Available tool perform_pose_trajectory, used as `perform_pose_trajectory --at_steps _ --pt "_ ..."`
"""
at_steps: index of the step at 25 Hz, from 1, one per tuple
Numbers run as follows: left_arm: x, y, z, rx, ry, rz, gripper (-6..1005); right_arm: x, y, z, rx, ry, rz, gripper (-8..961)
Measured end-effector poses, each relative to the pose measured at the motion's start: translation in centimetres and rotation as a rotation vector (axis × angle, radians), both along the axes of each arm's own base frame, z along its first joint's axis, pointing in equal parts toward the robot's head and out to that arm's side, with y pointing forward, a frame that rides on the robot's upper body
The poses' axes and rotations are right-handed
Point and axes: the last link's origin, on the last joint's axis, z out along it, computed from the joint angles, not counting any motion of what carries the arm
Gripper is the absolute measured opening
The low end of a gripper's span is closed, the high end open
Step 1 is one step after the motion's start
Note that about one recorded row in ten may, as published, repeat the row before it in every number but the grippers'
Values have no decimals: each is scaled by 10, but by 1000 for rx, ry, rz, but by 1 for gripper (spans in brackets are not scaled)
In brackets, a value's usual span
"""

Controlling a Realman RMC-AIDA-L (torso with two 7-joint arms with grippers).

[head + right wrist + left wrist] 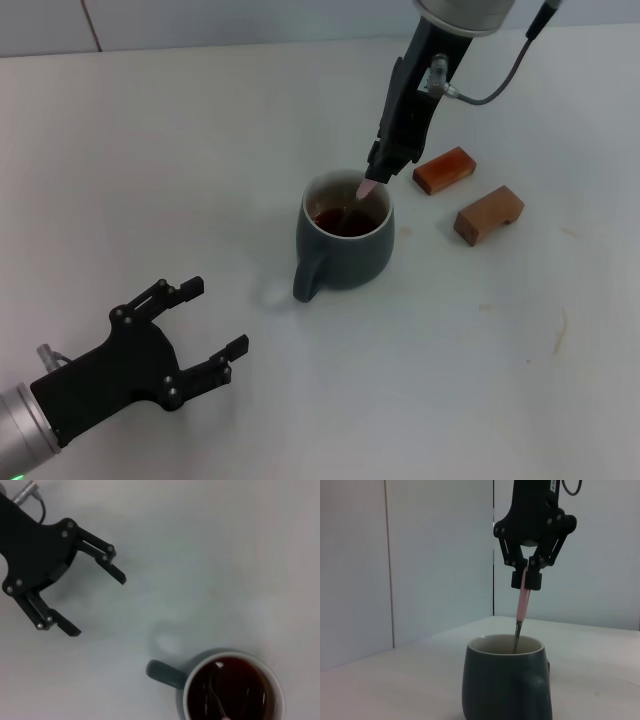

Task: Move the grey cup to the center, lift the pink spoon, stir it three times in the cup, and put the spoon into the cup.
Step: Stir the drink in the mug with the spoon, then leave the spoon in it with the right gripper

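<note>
The grey cup (345,250) stands mid-table with dark brown liquid inside and its handle toward my left gripper. My right gripper (380,176) is above the cup's far rim, shut on the pink spoon (367,186). The spoon hangs nearly upright with its metal end down in the liquid. The left wrist view shows the same: the cup (505,685), the pink spoon (523,602) and the right gripper (526,579) shut on the handle top. The right wrist view looks down on the cup (167,674). My left gripper (218,316) is open and empty, resting low at the near left.
Two brown wooden blocks (444,169) (490,214) lie just right of the cup. The left gripper (97,605) also shows in the right wrist view, apart from the cup's handle. The white table (150,150) has bare room to the left and front.
</note>
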Motion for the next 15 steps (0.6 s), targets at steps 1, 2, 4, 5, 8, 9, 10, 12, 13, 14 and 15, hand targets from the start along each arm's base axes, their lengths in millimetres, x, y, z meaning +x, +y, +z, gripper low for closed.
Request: perform_pose_trajectory --at_steps 1,2,4,5,8,9,10,12,13,14,15 --pt "0 0 0 0 -1 0 844 -1 0 -1 -2 -1 4 114" --pt "1 0 -1 0 -2 1 844 -2 0 -3 -3 -3 7 115" --pt "1 0 -1 0 -4 2 844 -2 2 -6 0 -6 10 115" --pt "1 0 -1 0 -4 2 844 -2 3 -7 7 -10 12 115" --pt "1 0 -1 0 -5 3 844 0 7 -7 31 -35 21 115" --pt "1 0 -1 0 -5 4 844 1 8 -6 37 -42 21 115" --pt "1 0 -1 0 -5 4 844 2 9 -6 42 -51 21 115" --pt "1 -1 -2 0 -6 4 844 3 9 -4 46 -66 16 114" --pt "1 -1 -2 0 -6 4 844 4 8 -3 40 -74 11 114" --pt "1 -1 -2 -1 -6 5 844 4 7 -2 33 -80 7 114" --pt "1 -1 -1 -1 -6 5 844 4 4 -2 19 -89 -1 114"
